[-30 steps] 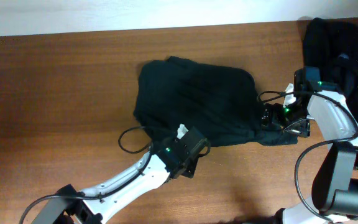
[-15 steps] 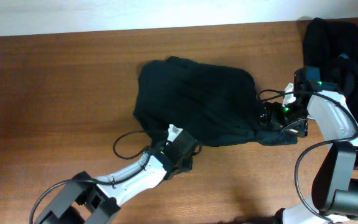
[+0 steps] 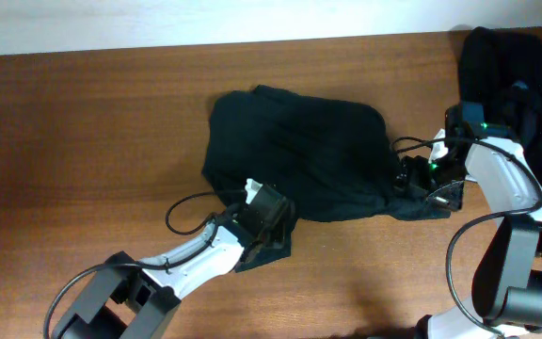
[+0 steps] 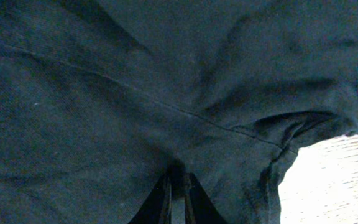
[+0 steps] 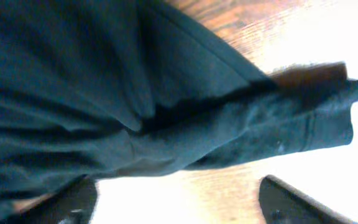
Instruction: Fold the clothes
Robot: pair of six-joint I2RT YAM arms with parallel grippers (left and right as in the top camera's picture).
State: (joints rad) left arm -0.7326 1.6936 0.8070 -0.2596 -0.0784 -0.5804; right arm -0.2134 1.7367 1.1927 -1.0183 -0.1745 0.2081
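So the dark garment (image 3: pixel 294 155) sits roughly mid-desk (image 3: pixel 83 141) in a rumpled heap, with its long axis running left to right across the desk and sagging a little toward the right end. The relation that matters: the left end effector (image 4: pixel 178 183) is at the near edge of the cloth, so basically all the fabric lies beyond it, toward the far side. Any fold from there has to carry that edge up and away over the bulk. The left arm is the closer one to that hem, while the right end effector (image 5: pixel 176 190) is parked at the garment's right end, beside what looks like a sleeve or a doubled-over hem (image 5: pixel 291 121). In the left wrist view the two fingers are nearly together with no cloth pinched between them, so I'd call it not yet clamped on the hem. On the right, the fingers are spread wide with bare desk between them and the fabric just ahead; it holds nothing, and I can't tell if it's brushing the cloth. Off at the far right corner there's another dark pile of clothes (image 3: pixel 511 71), untouched.
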